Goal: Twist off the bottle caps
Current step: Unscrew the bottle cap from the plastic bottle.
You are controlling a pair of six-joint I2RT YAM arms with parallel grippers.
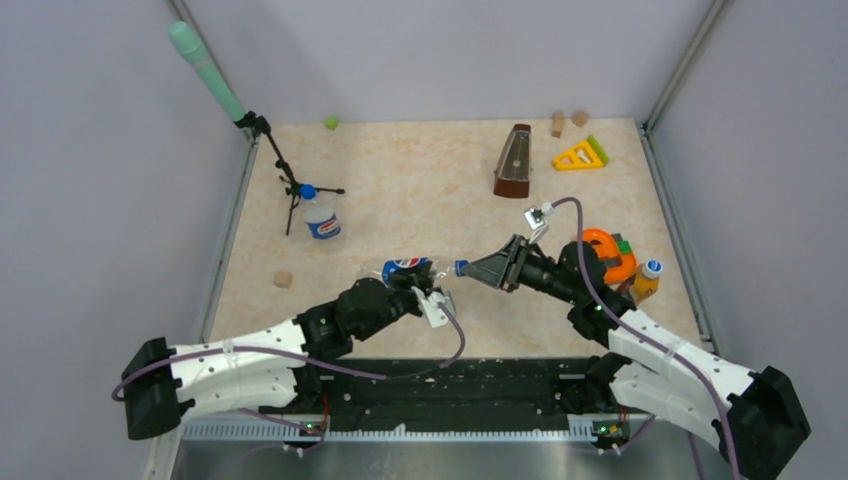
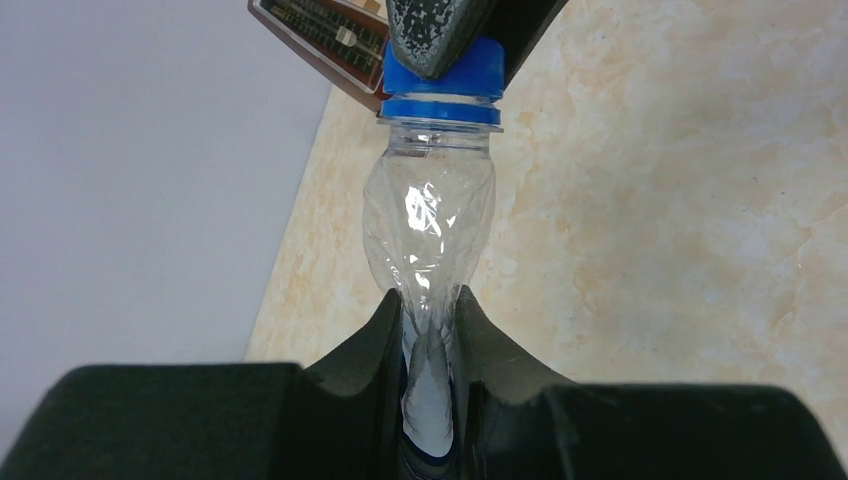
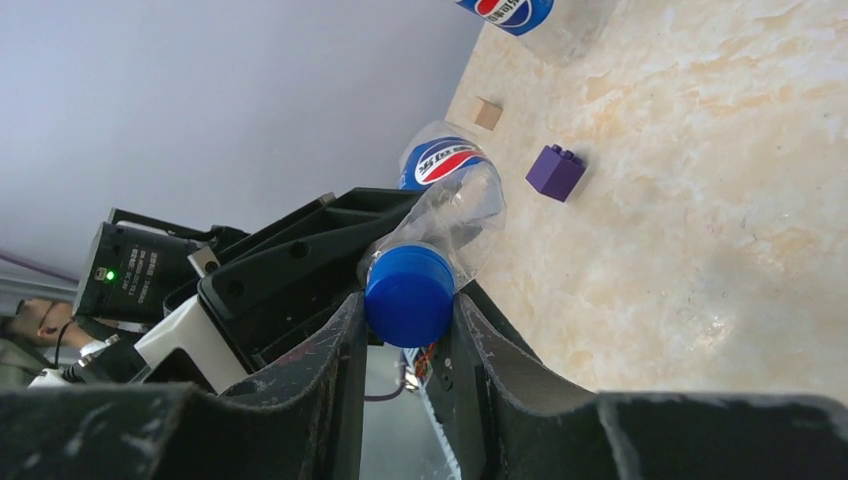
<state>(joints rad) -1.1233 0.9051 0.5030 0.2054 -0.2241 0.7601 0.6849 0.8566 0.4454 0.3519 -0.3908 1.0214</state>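
While your left gripper point(image 2: 430, 305) pinches the crushed bottle point(image 2: 430, 210) at near centre, its long axis runs left to right, so the blue cap point(image 3: 410, 293) faces your right gripper point(image 1: 474, 269), clamped around it.

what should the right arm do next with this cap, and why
Probably twist the right wrist to start unscrewing: the right fingers sit on both sides of the blue cap, and the left fingers pinch the crushed bottle.
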